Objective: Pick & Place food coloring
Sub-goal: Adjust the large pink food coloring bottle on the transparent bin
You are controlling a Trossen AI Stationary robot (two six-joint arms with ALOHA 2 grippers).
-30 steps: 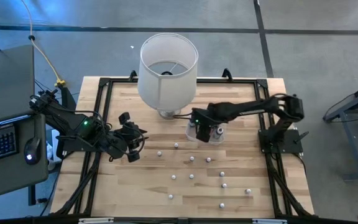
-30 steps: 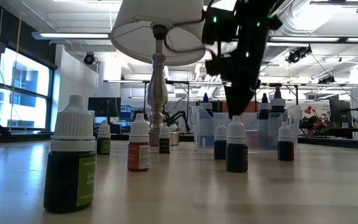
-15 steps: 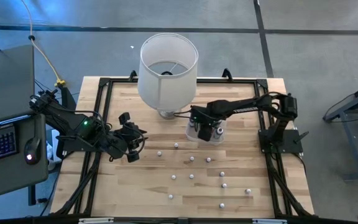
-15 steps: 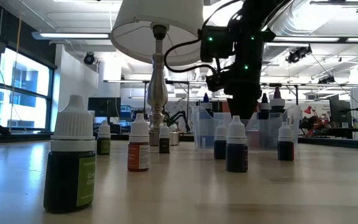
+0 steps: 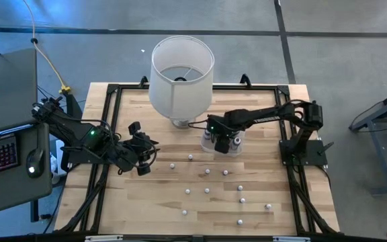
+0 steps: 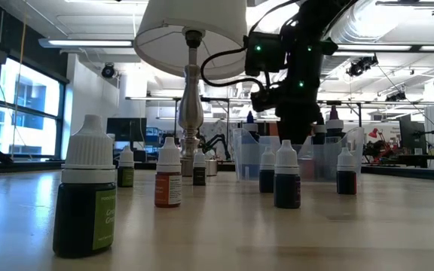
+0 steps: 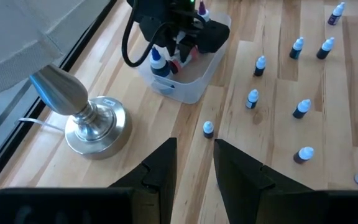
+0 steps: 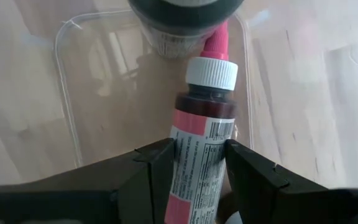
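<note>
Several tiny white-capped food coloring bottles [image 5: 207,190] stand upright on the wooden table, close up in the low view [image 6: 87,197] and spread out in the left wrist view [image 7: 300,109]. My right gripper [image 5: 222,139] reaches down into the clear plastic tub [image 5: 209,145] and is shut on a red-labelled bottle [image 8: 197,162] with a white cap and pink tip. Other bottles stand inside the tub [image 7: 158,62]. My left gripper [image 5: 140,144] waits open near the table's left side, touching nothing. My right gripper pinches the red-labelled bottle by its labelled body [image 8: 182,155] between the two fingers, coming from above into the tub. The bottle lies along the fingers, its capped end [image 8: 211,71] sticking out past the fingertips toward the tub's floor. Whether it rests on the floor I cannot tell.
A big white lampshade [image 5: 181,74] on a metal stand [image 7: 95,124] rises just left of the tub, at the table's far side. The black frame rail [image 5: 113,121] borders the table. Loose bottles dot the near right half.
My right gripper has turned at the wrist above the tub and shifted slightly over it, staying shut on the bottle. The loose bottles have not moved.
</note>
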